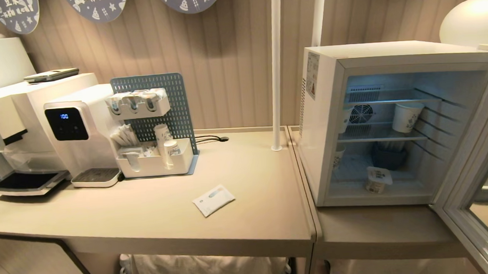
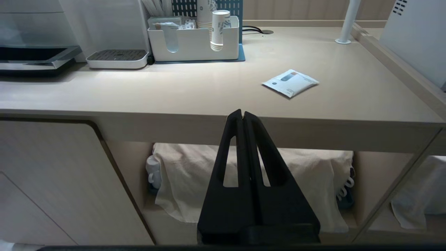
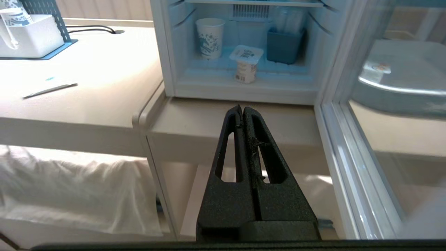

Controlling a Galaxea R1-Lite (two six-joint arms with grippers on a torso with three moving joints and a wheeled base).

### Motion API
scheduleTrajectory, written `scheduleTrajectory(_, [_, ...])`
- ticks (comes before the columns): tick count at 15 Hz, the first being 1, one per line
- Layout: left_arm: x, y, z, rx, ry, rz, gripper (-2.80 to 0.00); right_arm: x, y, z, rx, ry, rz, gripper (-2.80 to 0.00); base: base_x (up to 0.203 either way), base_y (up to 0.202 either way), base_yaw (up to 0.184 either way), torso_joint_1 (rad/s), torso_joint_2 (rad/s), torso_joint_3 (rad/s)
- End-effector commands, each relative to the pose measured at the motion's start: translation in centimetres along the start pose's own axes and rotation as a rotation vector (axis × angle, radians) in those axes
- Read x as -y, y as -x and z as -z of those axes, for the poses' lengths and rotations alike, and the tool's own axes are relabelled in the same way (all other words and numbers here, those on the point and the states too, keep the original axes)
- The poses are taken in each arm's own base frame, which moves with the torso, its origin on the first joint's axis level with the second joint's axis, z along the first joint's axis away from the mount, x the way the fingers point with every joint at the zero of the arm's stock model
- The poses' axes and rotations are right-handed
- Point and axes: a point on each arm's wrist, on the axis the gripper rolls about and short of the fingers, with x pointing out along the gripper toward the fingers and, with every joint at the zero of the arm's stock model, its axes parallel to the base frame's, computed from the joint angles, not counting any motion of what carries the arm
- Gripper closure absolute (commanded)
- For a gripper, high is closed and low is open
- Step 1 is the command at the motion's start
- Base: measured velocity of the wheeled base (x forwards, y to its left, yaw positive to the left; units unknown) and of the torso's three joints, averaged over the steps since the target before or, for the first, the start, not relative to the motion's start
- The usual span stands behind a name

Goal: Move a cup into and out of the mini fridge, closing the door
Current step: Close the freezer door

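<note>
Counter runs left to right w/ the mini fridge (image 1: 326,120) at the right end, its door (image 1: 477,208) swung wide open toward the near right, glass pane facing out. Nothing sits between the near counter edge and the fridge opening. The cup (image 1: 377,180) stands upright on the fridge floor, near the front, foil lid on. Also inside: 2 paper cups (image 1: 406,118) on the middle wire shelf, a dark blue bin (image 1: 389,156) at the far back of the floor, and another paper cup (image 3: 209,37) at the left of the floor, seen from the right wrist cam.

Left of the fridge, a white pole (image 1: 276,68) rises from the counter. Further left: a white caddy (image 1: 157,160) w/ blue pegboard holding cups and sachets, a water dispenser (image 1: 81,133), and a bigger machine at the far left. 1 flat white packet (image 1: 214,200) lies loose mid-counter.

Left gripper (image 2: 243,113) is clenched, holding nothing, low in front of the near counter edge. Right gripper (image 3: 241,108) likewise clenched and empty, pointing level at the fridge opening, well short of the cup
</note>
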Motion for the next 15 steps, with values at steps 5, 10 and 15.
scheduleTrajectory(5, [0.0, 0.0, 0.0, 0.001, 0.0, 0.0, 0.0, 0.0, 0.04, -0.02, -0.011, 0.001, -0.001, 0.0, -0.191, 0.0, 0.0, 0.004, 0.0, 0.004])
scheduleTrajectory(10, [0.0, 0.0, 0.0, 0.001, 0.0, 0.0, 0.0, 0.0, 0.04, 0.0, -0.013, 0.001, -0.001, 0.0, -0.193, 0.0, 0.0, 0.005, 0.0, 0.006])
scheduleTrajectory(15, [0.0, 0.01, -0.03, 0.001, -0.008, 0.0, 0.0, 0.0, 0.04, 0.0, -0.013, 0.001, -0.001, 0.0, -0.175, 0.0, 0.0, 0.003, 0.0, 0.006])
